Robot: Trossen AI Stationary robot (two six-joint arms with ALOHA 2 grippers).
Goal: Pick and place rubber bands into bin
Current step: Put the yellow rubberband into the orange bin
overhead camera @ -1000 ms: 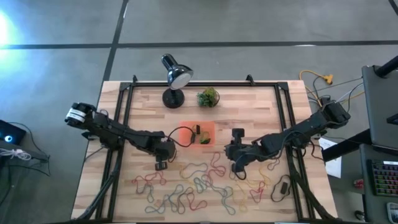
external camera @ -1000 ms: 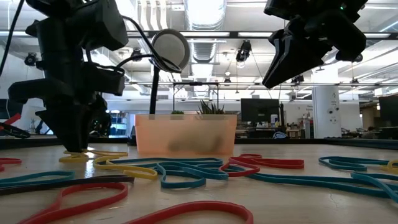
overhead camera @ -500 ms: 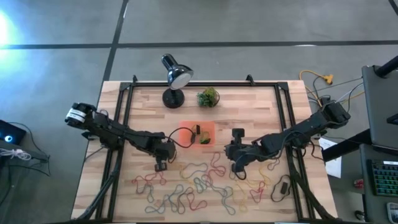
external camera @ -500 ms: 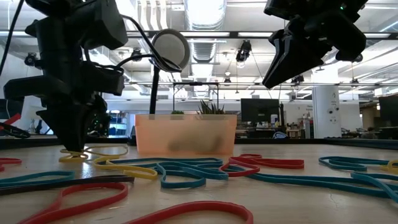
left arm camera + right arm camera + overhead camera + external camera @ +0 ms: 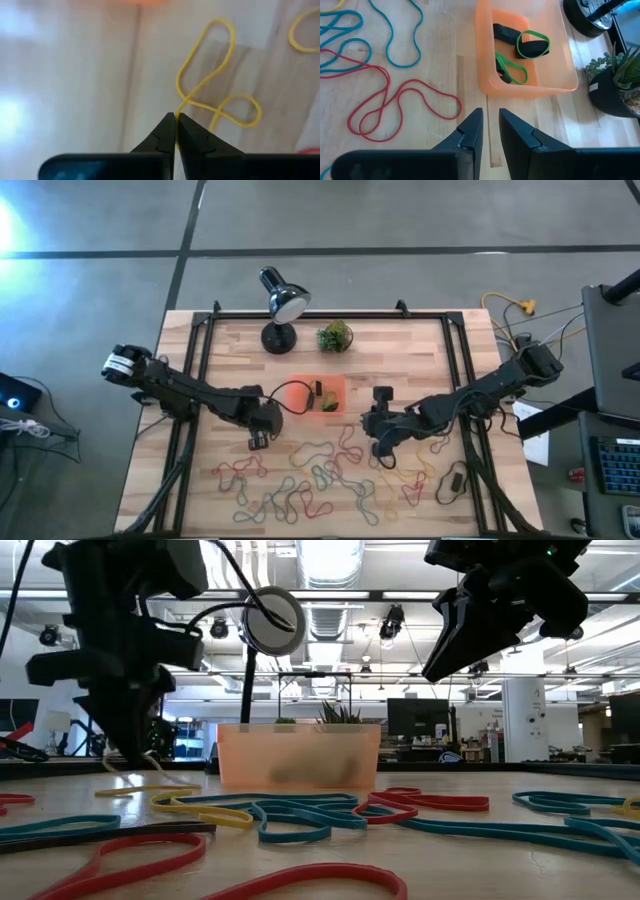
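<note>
My left gripper (image 5: 258,442) (image 5: 128,752) hangs just above the table, left of the orange bin (image 5: 318,395) (image 5: 298,755), shut on a yellow rubber band (image 5: 207,85). My right gripper (image 5: 490,117) (image 5: 381,448) waits above the table on the bin's right, slightly open with nothing between its fingers. The bin (image 5: 525,55) rests on the table and holds green bands and some black pieces. Many rubber bands (image 5: 320,480) in red, teal and yellow lie loose on the near half of the table. My left gripper pinches one strand of the yellow band (image 5: 179,107) between its two fingertips, coming steeply from above. That end (image 5: 150,762) is lifted off the wood. The rest of the band (image 5: 135,788) trails slack on the table.
A black desk lamp (image 5: 280,305) and a small potted plant (image 5: 335,335) stand behind the bin at the far edge. A black loop (image 5: 452,480) lies near the right rail. Black frame rails (image 5: 195,380) run along both sides of the table.
My left gripper has risen off the table, tipping a little, and has drawn one end of the yellow band up with it. The band's other part stays on the wood. My right gripper has kept still.
</note>
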